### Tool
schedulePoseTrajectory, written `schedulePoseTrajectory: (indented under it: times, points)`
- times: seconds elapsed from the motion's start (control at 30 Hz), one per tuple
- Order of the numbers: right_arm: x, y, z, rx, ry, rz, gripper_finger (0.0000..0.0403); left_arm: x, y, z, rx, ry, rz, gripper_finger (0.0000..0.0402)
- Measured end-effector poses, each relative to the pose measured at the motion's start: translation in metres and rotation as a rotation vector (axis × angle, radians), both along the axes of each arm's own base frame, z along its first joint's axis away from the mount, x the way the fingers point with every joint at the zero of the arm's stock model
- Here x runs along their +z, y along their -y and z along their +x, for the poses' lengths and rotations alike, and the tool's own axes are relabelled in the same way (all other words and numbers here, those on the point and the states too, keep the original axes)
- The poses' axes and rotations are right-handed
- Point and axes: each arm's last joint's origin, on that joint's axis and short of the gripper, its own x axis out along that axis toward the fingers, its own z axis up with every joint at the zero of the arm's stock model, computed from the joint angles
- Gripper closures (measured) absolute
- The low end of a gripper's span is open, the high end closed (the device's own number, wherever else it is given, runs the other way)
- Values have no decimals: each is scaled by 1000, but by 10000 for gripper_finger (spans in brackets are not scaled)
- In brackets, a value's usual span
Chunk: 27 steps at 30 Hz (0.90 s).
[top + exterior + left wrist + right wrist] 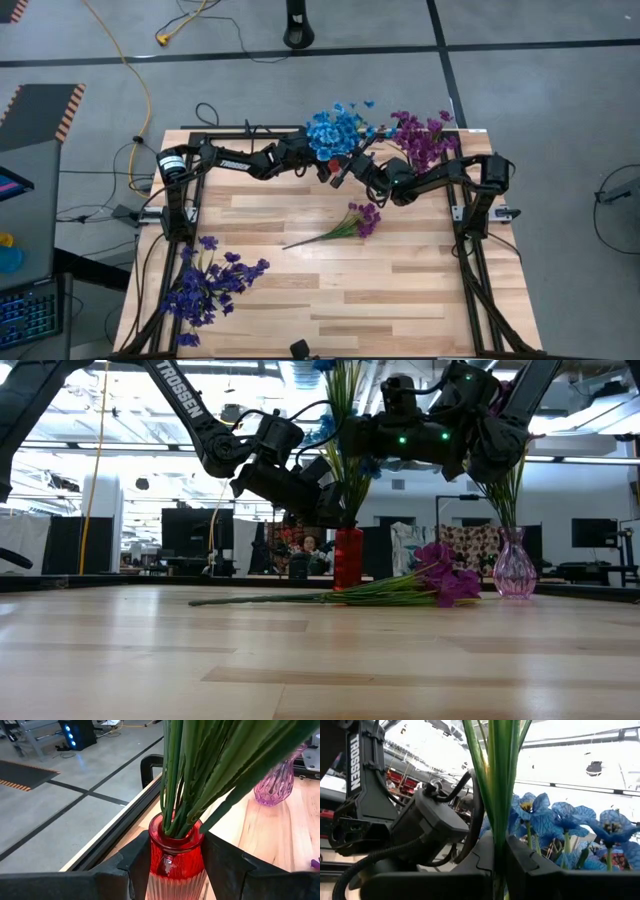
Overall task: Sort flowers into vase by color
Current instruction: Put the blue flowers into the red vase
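A: Two vases stand at the far edge of the surface (pixel 380 290); the left wrist view shows the left gripper (pixel 172 870) with its jaws clasped round the red vase (pixel 175 857).
B: And the right gripper (pixel 499 870)?
A: Jaws pinched narrow on green stems (pixel 500 775) above that vase, beside the blue flowers (pixel 335 130).
B: Other blooms?
A: Magenta flowers (pixel 420 140) fill the pink vase (pixel 514 568) (arms hide it from above); a magenta bunch (pixel 355 222) lies mid-surface, indigo flowers (pixel 210 285) near the front left.

Grey floor (pixel 540 100) crossed by dark tape lines (pixel 440 30), yellow cable (pixel 130 70) trailing.
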Motion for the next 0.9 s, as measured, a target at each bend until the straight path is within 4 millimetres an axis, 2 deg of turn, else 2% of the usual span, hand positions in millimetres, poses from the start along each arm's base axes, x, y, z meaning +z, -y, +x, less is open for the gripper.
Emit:
schedulePoseTrajectory:
  times: [0.47,0.7,0.9]
  points:
    - [0,0,0,-29,-43,-58,356,0,0,0,1,-1,0,246]
    - [-7,8,1,-44,-119,-40,356,-1,0,0,1,-2,0,246]
    - [-6,9,0,-21,-112,-56,356,-1,0,0,1,-2,0,246]
